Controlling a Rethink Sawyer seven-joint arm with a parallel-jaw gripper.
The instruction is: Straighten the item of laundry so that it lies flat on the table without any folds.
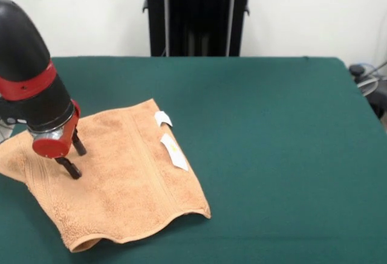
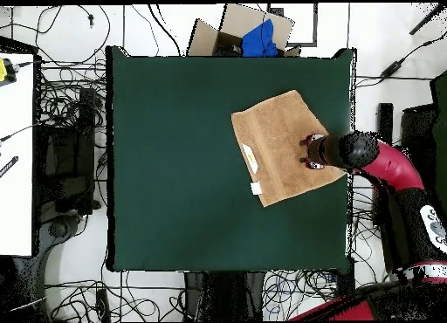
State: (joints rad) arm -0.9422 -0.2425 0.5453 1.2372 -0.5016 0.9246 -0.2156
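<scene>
- Table point(image 1: 272, 131): dark green cloth top, white wall behind it. Overhead view shows tangled cables point(image 2: 74, 119) on the floor and a cardboard box point(image 2: 240, 31) holding something blue past 1 edge.
- My arm point(image 1: 30, 77), red and black, reaches in from the table's side and angles down.
- My gripper point(image 1: 74, 156): 2 black fingers spread apart, tips at or just above the towel point(image 1: 121, 179); contact not resolvable.
- Towel: orange-tan terry, near a table edge, lying skewed to it.
- Mostly spread out; front hem lifts in a wave.
- 2 white tags point(image 1: 169, 143) on 1 edge.
</scene>
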